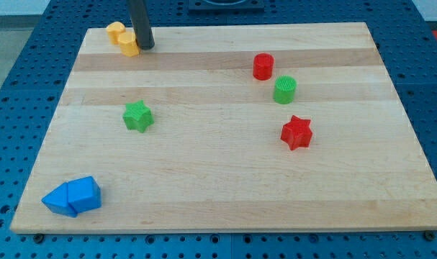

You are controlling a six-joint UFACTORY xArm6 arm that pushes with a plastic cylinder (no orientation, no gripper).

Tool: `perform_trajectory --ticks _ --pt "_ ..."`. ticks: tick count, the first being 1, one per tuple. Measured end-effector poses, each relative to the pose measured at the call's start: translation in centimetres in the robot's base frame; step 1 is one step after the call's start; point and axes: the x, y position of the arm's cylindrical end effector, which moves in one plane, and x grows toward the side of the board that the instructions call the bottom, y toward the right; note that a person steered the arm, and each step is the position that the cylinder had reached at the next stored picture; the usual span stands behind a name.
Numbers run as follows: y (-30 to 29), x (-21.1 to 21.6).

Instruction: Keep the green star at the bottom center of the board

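Note:
The green star (pixel 137 116) lies on the wooden board (pixel 225 187), left of centre and about halfway up the view. My tip (pixel 145 46) is at the board's top left, touching the right side of the yellow blocks (pixel 123 38). The tip is well above the green star in the view and apart from it.
A red cylinder (pixel 263 66) and a green cylinder (pixel 284 90) stand at the upper right of centre. A red star (pixel 296 132) lies below them. Two blue blocks (pixel 73 197) sit together at the bottom left corner. A blue perforated table surrounds the board.

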Motion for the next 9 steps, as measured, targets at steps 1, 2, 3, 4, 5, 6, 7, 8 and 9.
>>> perform_trajectory --ticks 1,2,3,4,5,6,7,8,9 --pt "-1.2 0.0" --pt "-2.2 0.0" --pt "-2.3 0.0" --pt "-2.2 0.0" --pt "-1.6 0.5" --pt "0.8 1.0" --pt "2.5 1.6" --pt "4.5 3.7" --pt "6.4 5.0"
